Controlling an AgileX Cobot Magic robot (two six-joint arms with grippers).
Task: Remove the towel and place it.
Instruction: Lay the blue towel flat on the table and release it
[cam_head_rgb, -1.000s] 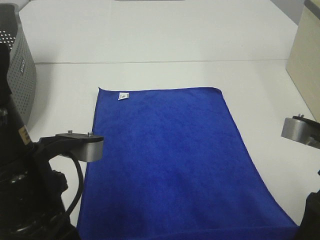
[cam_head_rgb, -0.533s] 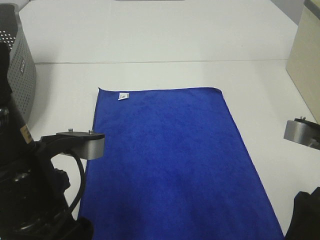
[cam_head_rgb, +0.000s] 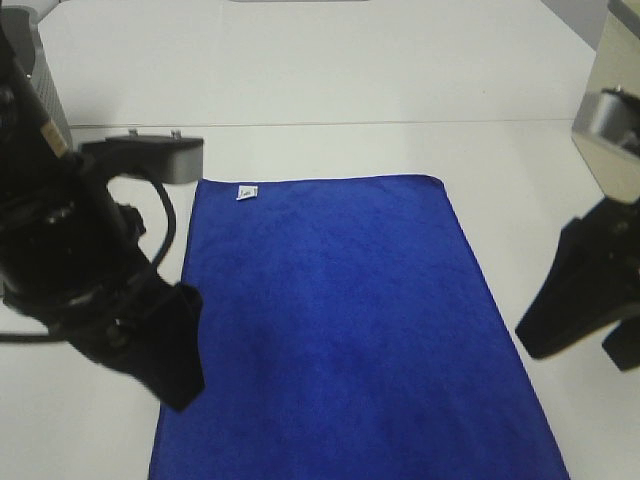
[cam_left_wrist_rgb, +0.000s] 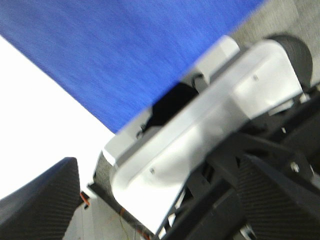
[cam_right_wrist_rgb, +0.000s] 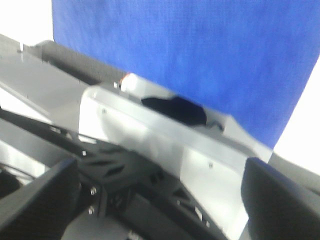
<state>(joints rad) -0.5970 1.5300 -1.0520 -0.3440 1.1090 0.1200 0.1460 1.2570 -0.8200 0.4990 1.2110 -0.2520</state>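
Both arms now stand higher than before: left gripper, lower left, and right gripper, right edge, jaws apart, gripping nothing; towel lies flat between.

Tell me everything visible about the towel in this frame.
The towel is a royal-blue, plush-looking rectangular cloth, spread flat and smooth on the white table, long side running away from the camera. A small white tag sits at its far left corner. Its near edge is cut off by the frame. Nothing grips it.
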